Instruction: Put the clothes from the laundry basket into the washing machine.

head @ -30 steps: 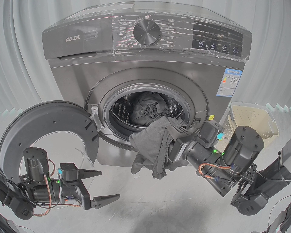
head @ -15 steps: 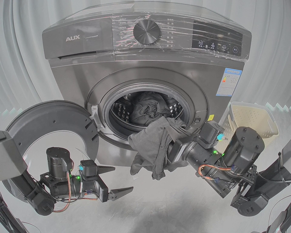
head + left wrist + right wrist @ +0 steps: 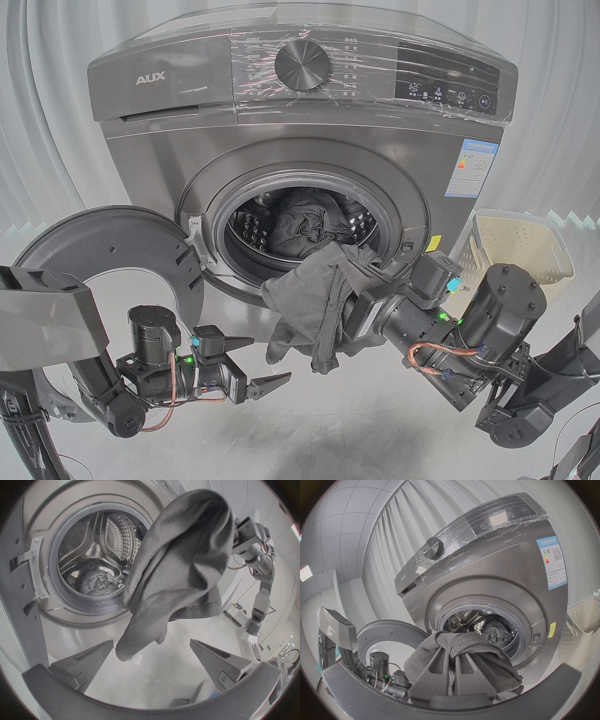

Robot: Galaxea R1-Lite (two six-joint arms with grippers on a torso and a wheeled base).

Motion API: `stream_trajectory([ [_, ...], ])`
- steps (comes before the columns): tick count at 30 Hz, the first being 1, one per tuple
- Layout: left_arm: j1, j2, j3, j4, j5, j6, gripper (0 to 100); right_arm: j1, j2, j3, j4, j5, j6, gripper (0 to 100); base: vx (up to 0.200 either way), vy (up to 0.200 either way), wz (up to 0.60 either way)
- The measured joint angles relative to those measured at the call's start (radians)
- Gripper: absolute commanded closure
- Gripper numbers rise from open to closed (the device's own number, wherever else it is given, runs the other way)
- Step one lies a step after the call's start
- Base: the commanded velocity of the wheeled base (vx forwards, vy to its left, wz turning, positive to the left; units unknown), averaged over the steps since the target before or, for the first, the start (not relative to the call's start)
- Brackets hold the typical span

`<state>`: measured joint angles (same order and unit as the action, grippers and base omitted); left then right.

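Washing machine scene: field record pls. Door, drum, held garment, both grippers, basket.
door: open, swung to the robot's left
drum: one dark garment inside
held garment: grey, hanging in front of the opening, low end below the rim
right gripper: shut on held garment
left gripper: open, low, holding nothing
laundry basket: beige, right of the washing machine

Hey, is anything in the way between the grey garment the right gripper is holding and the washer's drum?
Nothing visible. The door is swung open to the left, and the grey garment in the right gripper hangs at the mouth of the drum. Dark clothes inside leave room.
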<state>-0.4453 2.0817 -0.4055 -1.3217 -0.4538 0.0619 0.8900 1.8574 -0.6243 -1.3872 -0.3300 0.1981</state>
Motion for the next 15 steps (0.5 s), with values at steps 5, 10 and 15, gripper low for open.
stream_trajectory([
  [5,-0.002,0.050,-0.031,-0.043,0.010,-0.005,0,0.002,0.000,0.000,-0.016,0.000,0.000,100,0.000,0.000,0.00],
  [10,-0.003,0.110,-0.058,-0.111,0.041,-0.019,0,0.005,-0.001,0.006,-0.020,0.000,0.000,100,0.000,0.000,0.00],
  [15,-0.003,0.157,-0.088,-0.137,0.046,-0.021,0,0.018,-0.003,0.020,-0.022,0.000,0.002,100,0.000,0.000,0.00],
])
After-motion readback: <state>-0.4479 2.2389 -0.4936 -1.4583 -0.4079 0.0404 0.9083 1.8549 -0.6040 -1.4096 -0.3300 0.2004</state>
